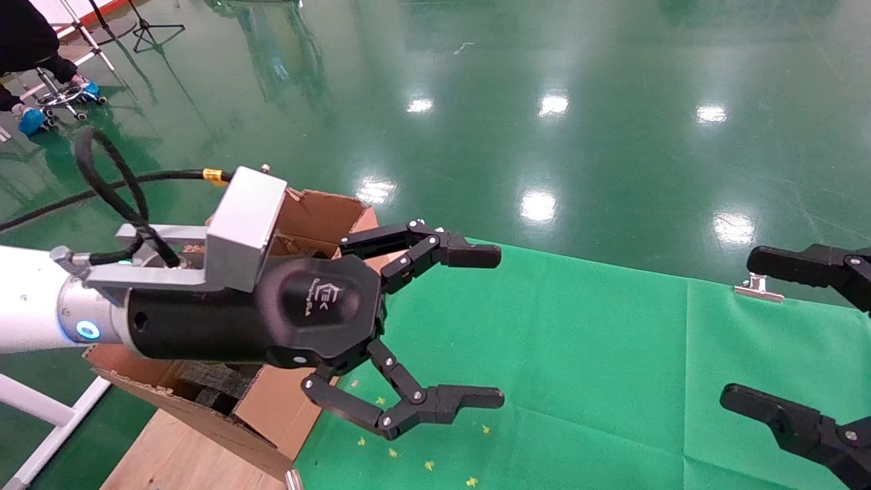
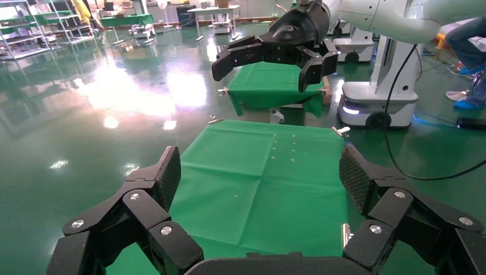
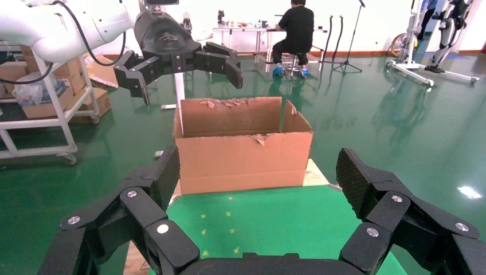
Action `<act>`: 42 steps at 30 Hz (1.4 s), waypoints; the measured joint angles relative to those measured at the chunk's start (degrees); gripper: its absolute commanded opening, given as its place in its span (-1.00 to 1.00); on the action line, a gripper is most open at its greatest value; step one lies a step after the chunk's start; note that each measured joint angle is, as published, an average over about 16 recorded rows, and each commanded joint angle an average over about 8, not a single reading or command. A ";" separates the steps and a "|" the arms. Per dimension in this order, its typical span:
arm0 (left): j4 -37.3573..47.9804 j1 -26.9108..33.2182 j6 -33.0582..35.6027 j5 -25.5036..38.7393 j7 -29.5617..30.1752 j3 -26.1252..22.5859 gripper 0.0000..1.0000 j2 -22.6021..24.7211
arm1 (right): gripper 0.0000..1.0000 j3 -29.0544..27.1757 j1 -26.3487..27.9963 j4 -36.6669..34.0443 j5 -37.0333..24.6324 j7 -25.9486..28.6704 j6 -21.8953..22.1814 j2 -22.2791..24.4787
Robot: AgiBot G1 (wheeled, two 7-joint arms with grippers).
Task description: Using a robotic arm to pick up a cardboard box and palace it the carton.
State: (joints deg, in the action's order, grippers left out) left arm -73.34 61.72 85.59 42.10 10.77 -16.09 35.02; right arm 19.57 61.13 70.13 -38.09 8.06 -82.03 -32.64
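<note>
The robotic arm, my white left arm, holds its black gripper (image 1: 501, 327) wide open and empty in the air, just to the right of the carton and above the green cloth. The gripper also shows in the left wrist view (image 2: 261, 177) and in the right wrist view (image 3: 189, 83). The carton (image 1: 320, 211) is large and brown with ragged flaps. It stands open at the table's left end and shows whole in the right wrist view (image 3: 240, 154). The small reddish-brown cardboard box is out of view. My right gripper (image 1: 738, 330) is open and empty at the right edge.
A green cloth (image 1: 578, 354) covers the table, held by metal clips (image 1: 759, 289). The carton rests on a bare wooden board (image 1: 177, 456). Glossy green floor lies all around. A seated person (image 1: 27, 41) and a tripod stand far left. A wheeled robot base (image 2: 375, 103) is beyond the table.
</note>
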 measured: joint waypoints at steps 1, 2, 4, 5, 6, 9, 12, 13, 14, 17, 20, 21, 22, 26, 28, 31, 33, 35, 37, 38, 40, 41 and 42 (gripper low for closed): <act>0.00 0.00 0.00 0.00 0.00 0.00 1.00 0.00 | 1.00 0.00 0.00 0.00 0.00 0.00 0.00 0.00; 0.00 0.00 0.00 0.00 0.00 0.00 1.00 0.00 | 1.00 0.00 0.00 0.00 0.00 0.00 0.00 0.00; 0.00 0.00 0.00 0.01 0.00 0.00 1.00 0.00 | 1.00 0.00 0.00 0.00 0.00 0.00 0.00 0.00; 0.00 0.00 0.00 0.01 0.00 0.00 1.00 0.00 | 1.00 0.00 0.00 0.00 0.00 0.00 0.00 0.00; 0.00 0.00 0.00 0.01 0.00 0.00 1.00 0.00 | 1.00 0.00 0.00 0.00 0.00 0.00 0.00 0.00; 0.00 0.00 0.00 0.01 0.00 0.00 1.00 0.00 | 1.00 0.00 0.00 0.00 0.00 0.00 0.00 0.00; 0.00 0.00 0.00 0.01 0.00 0.00 1.00 0.00 | 1.00 0.00 0.00 0.00 0.00 0.00 0.00 0.00; 0.00 0.00 0.00 0.01 0.00 0.00 1.00 0.00 | 1.00 0.00 0.00 0.00 0.00 0.00 0.00 0.00; 0.00 0.00 0.00 0.01 0.00 0.00 1.00 0.00 | 1.00 0.00 0.00 0.00 0.00 0.00 0.00 0.00; 0.00 0.00 0.00 0.01 0.00 0.00 1.00 0.00 | 1.00 0.00 0.00 0.00 0.00 0.00 0.00 0.00; 0.00 0.00 0.00 0.01 0.00 0.00 1.00 0.00 | 1.00 0.00 0.00 0.00 0.00 0.00 0.00 0.00; 0.00 0.00 0.00 0.01 0.00 0.00 1.00 0.00 | 1.00 0.00 0.00 0.00 0.00 0.00 0.00 0.00; 0.00 0.00 0.00 0.01 0.00 0.00 1.00 0.00 | 1.00 0.00 0.00 0.00 0.00 0.00 0.00 0.00; 0.00 0.00 0.00 0.01 0.00 0.00 1.00 0.00 | 1.00 0.00 0.00 0.00 0.00 0.00 0.00 0.00; 0.00 0.00 0.00 0.01 0.00 0.00 1.00 0.00 | 1.00 0.00 0.00 0.00 0.00 0.00 0.00 0.00; 0.00 0.00 0.00 0.01 0.00 0.00 1.00 0.00 | 1.00 0.00 0.00 0.00 0.00 0.00 0.00 0.00; 0.00 0.00 0.00 0.01 0.00 0.00 1.00 0.00 | 1.00 0.00 0.00 0.00 0.00 0.00 0.00 0.00; 0.00 0.00 0.00 0.01 0.00 0.00 1.00 0.00 | 1.00 0.00 0.00 0.00 0.00 0.00 0.00 0.00; 0.00 0.00 0.00 0.01 0.00 0.00 1.00 0.00 | 1.00 0.00 0.00 0.00 0.00 0.00 0.00 0.00; 0.00 0.00 0.00 0.01 0.00 0.00 1.00 0.00 | 1.00 0.00 0.00 0.00 0.00 0.00 0.00 0.00; 0.00 0.00 0.00 0.01 0.00 0.00 1.00 0.00 | 1.00 0.00 0.00 0.00 0.00 0.00 0.00 0.00; 0.00 0.00 0.00 0.01 0.00 0.00 1.00 0.00 | 1.00 0.00 0.00 0.00 0.00 0.00 0.00 0.00; 0.00 0.00 0.00 0.01 0.00 0.00 1.00 0.00 | 1.00 0.00 0.00 0.00 0.00 0.00 0.00 0.00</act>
State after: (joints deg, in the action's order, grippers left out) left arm -73.34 61.72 85.59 42.11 10.77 -16.09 35.02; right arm 19.57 61.13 70.13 -38.09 8.06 -82.03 -32.64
